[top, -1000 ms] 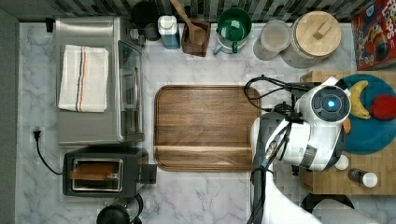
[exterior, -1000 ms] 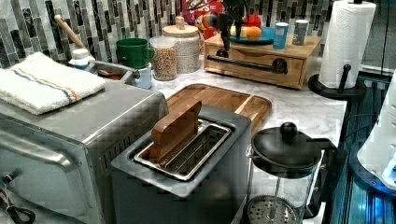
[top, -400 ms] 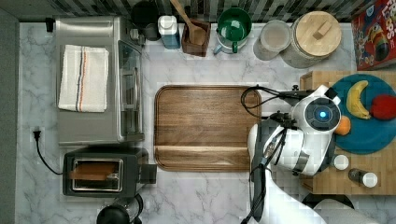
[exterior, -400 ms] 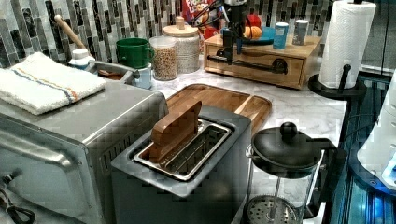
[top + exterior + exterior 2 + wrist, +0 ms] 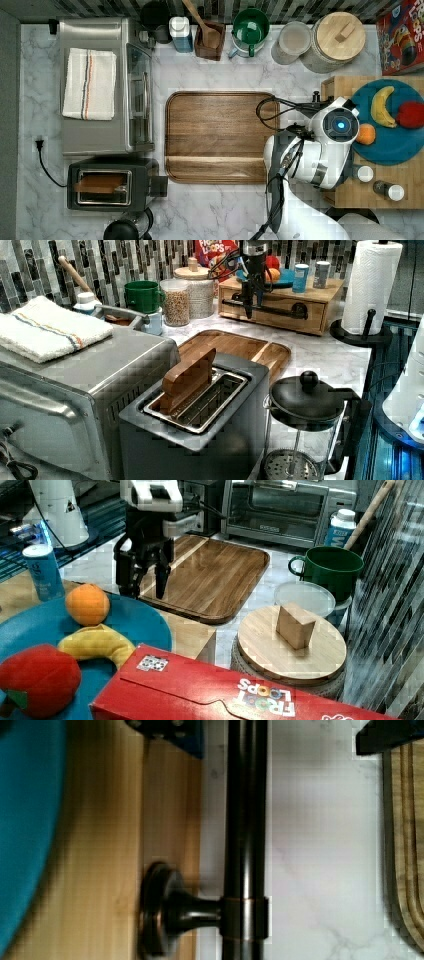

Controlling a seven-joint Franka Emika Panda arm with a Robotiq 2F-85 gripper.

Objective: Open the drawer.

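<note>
- The gripper [image 5: 145,582] hangs over the drawer front with its jaws spread wide, one finger [image 5: 167,732] on the wood side and the other toward the marble worktop [image 5: 320,845], straddling the black bar handle [image 5: 245,820] and not yet closed on it.
- The handle looks like rigid, smooth metal, so likely slick; closing near a standoff post [image 5: 192,912] should limit slip.
- The drawer [image 5: 280,307] sits shut in the light wooden box at the worktop's edge beside the walnut tray [image 5: 217,135].
- It probably slides stiffly; the box under the blue fruit plate [image 5: 395,145] may drag along.
</note>
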